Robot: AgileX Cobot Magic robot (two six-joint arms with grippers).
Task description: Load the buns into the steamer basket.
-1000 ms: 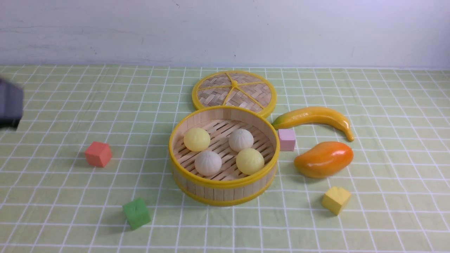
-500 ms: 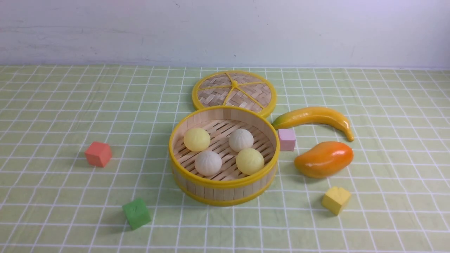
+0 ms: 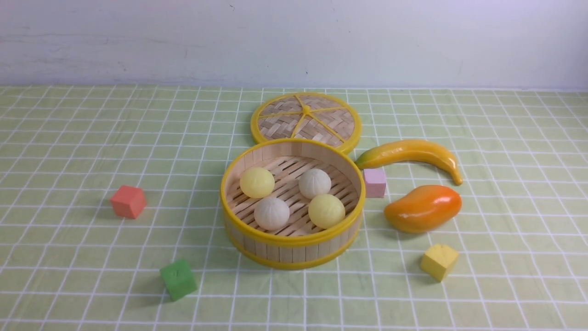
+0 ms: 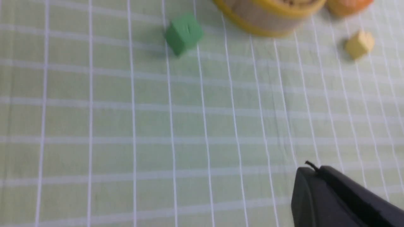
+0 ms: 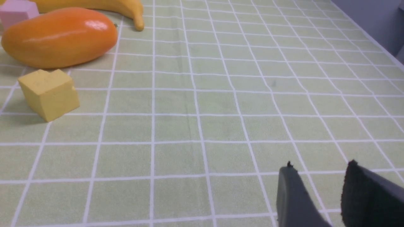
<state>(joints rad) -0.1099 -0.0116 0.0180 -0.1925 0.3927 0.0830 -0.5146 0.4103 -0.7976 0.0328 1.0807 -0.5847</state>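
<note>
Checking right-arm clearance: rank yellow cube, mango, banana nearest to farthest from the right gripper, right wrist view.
From the right gripper, open and empty:
1. yellow cube, on the cloth, closest.
2. mango, just behind the cube.
3. banana, beyond the mango, farthest.

Counter (image 3: 92,138): pale green cloth, white grid. Steamer basket (image 3: 294,250): tan slats, yellow rims; buns (image 3: 292,197): two pale yellow, two off-white. Cubes: red (image 3: 128,201), green (image 3: 178,279), yellow (image 3: 439,261), pink (image 3: 375,182).

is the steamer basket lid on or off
Off: the woven lid lies flat on the cloth behind the steamer basket, whose four buns show.
</note>
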